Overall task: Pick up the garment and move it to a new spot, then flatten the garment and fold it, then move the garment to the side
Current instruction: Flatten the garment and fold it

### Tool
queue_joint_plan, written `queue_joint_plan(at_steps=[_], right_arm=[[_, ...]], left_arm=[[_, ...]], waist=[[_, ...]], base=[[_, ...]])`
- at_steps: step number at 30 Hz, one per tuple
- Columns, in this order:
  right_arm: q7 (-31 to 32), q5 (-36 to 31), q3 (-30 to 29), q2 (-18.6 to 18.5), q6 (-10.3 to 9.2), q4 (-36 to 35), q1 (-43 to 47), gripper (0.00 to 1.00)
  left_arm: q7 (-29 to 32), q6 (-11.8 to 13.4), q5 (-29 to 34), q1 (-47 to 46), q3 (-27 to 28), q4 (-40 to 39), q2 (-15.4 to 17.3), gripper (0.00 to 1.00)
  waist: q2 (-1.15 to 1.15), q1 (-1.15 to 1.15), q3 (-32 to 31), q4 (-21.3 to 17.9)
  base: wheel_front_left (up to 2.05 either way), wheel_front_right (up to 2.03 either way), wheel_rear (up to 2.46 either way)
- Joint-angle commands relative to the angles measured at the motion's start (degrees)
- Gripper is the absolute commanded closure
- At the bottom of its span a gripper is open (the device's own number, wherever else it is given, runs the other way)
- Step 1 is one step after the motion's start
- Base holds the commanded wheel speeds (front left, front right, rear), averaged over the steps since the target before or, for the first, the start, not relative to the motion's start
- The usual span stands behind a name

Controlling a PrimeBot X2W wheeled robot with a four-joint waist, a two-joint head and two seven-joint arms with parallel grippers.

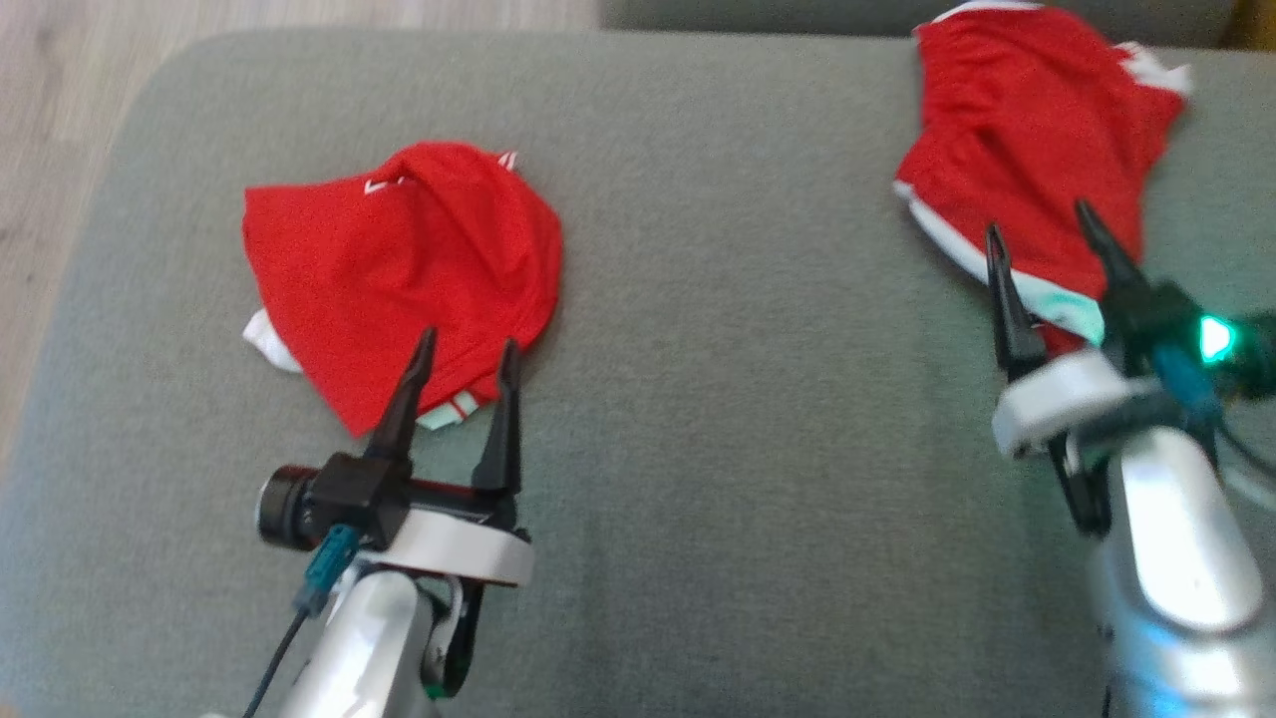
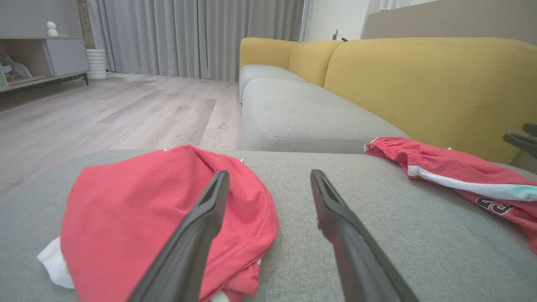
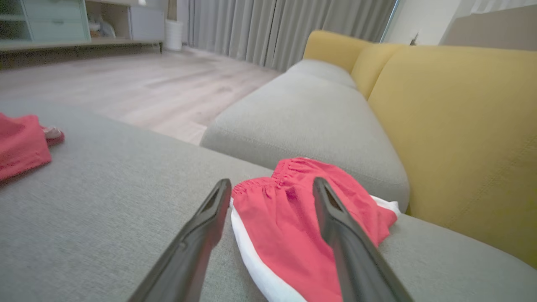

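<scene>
Red and crumpled, the garment (image 1: 399, 269) lies on the grey cushion's (image 1: 718, 349) left part, red shorts (image 1: 1027, 130) at its far right; left claw (image 1: 471, 339) and right claw (image 1: 1037, 217) gape empty, so seemingly every step remains.

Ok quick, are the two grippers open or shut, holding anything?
Left gripper: open, holding nothing, at the crumpled red garment.
Right gripper: open, holding nothing, at the red shorts.

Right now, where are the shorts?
Head view: shorts at the cushion's far right, beside the yellow backrest, with the right gripper, jaws open, over their near edge.
</scene>
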Motion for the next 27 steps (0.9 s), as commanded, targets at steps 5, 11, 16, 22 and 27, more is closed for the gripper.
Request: queue_joint_plan(at_steps=[5,11,16,22,27], right_arm=[[5.6,-5.5,0.0,-2.3,-0.04,6.7,-9.3,0.0],[7.8,-8.6,-1.2,-4.4,-0.04,17.5,-16.0,0.0],[6.8,-8.8,-2.2,-4.0,-0.04,24.8,-19.6,0.0],[-0.9,-6.2,-1.6,-0.8,-0.04,29.9,-22.4,1.0],[-7.0,-1.5,5.5,1.8,-0.04,32.3,-23.9,1.0]], left_arm=[[-0.5,0.4,-1.9,-4.3,-1.4,-2.0,0.1,0.0],[-0.5,1.4,-3.5,-6.0,-3.4,-2.0,0.1,0.0],[-0.5,1.7,-3.7,-6.5,-3.7,-1.8,0.1,0.0],[-0.5,2.1,-3.3,-6.3,-3.1,-1.6,0.1,0.0],[-0.5,1.7,-2.1,-5.6,-2.3,-1.0,0.1,0.0]], waist=[[0.0,-0.01,5.4,4.8],[0.0,-0.01,7.7,7.9],[0.0,-0.01,8.1,8.7],[0.0,-0.01,7.5,7.7],[0.0,-0.01,6.2,5.9]], base=[[0.0,0.0,0.0],[0.0,0.0,0.0],[0.0,0.0,0.0],[0.0,0.0,0.0],[0.0,0.0,0.0]])
